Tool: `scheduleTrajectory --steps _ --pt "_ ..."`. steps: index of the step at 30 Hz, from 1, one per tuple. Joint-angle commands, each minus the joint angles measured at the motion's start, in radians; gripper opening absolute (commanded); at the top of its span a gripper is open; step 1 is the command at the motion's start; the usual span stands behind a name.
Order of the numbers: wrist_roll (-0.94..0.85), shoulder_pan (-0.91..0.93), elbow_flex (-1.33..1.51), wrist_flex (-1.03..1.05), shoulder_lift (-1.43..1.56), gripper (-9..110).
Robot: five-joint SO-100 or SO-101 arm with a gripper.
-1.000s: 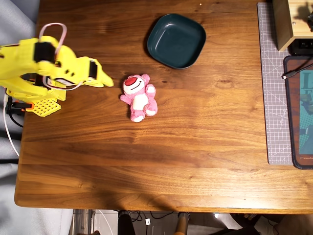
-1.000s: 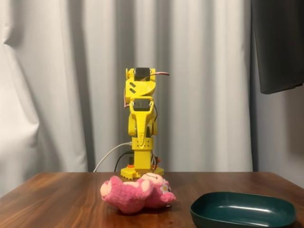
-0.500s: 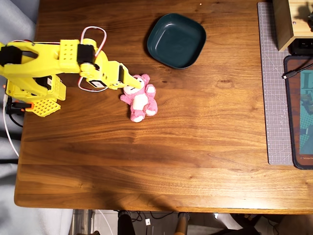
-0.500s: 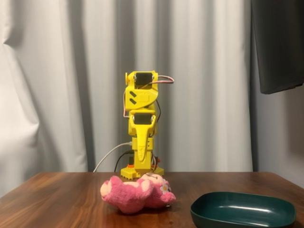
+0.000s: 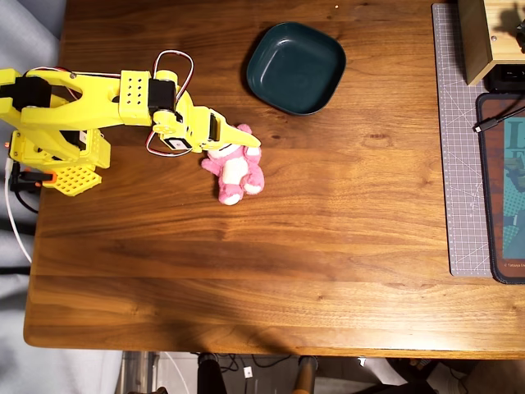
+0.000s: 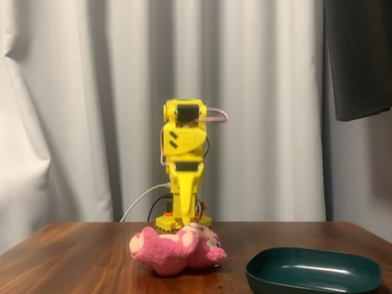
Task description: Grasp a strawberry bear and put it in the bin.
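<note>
Yellow arm reaches down, its hand [image 5: 239,141] at the strawberry bear [image 5: 236,169]; grip unclear.

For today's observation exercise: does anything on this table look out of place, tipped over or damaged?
Only the strawberry bear looks askew: it lies flopped on the wooden table rather than sitting up, with the yellow tool right at its head. The teal bin sits flat and empty. No spill or damage shows.

Home desk setup, wooden table [image 5: 246,271], white curtains [image 6: 92,110], cutting mat [image 5: 461,164], desk pad [image 5: 504,189]
</note>
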Motion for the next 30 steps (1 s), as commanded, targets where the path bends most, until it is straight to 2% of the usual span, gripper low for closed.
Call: scheduleTrajectory --steps 1,16,30 --pt "0.009 -0.014 0.002 -0.048 -0.031 49" --pt "0.009 -0.075 0.064 -0.133 -0.092 49" --pt "0.020 -0.038 -0.038 -0.114 -0.204 49"
